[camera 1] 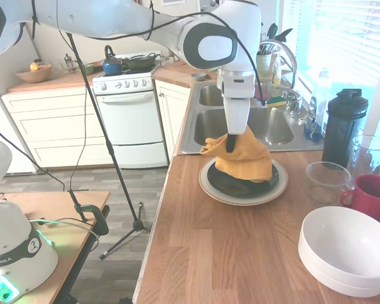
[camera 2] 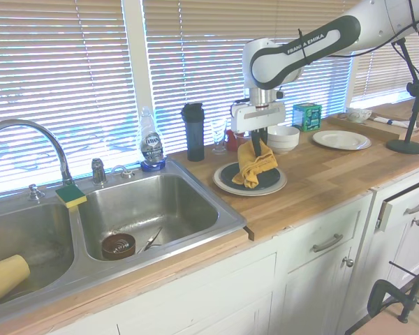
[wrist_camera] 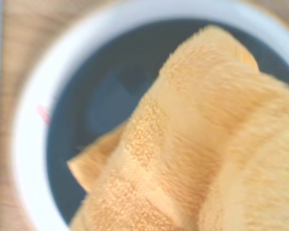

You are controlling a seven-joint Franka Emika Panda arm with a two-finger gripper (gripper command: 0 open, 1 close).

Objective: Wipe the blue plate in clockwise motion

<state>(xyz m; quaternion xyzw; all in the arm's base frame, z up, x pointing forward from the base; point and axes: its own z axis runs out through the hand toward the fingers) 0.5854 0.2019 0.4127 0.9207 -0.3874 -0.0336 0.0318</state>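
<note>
Here, the wooden table [camera 1: 228, 247] is bounded by the sink [camera 1: 275, 126]; the blue plate [camera 1: 244, 182], stacked on a cream plate [camera 1: 240, 197] beside that sink, is partly covered by a yellow cloth [camera 1: 244, 158] pinched in the fingers of the gripper [camera 1: 231, 142].

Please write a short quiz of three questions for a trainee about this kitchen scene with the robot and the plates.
1. True or false: the yellow cloth held by the gripper lies bunched on the blue plate.
2. What does the blue plate sit on?
A. the bare wooden counter
B. the larger cream plate
C. the sink
3. Fill in: the mug beside the stacked white bowls is ____ in colour.

Key:
1. True. The cloth rests on the plate and leaves much of its sink side bare.
2. B
3. red
</note>
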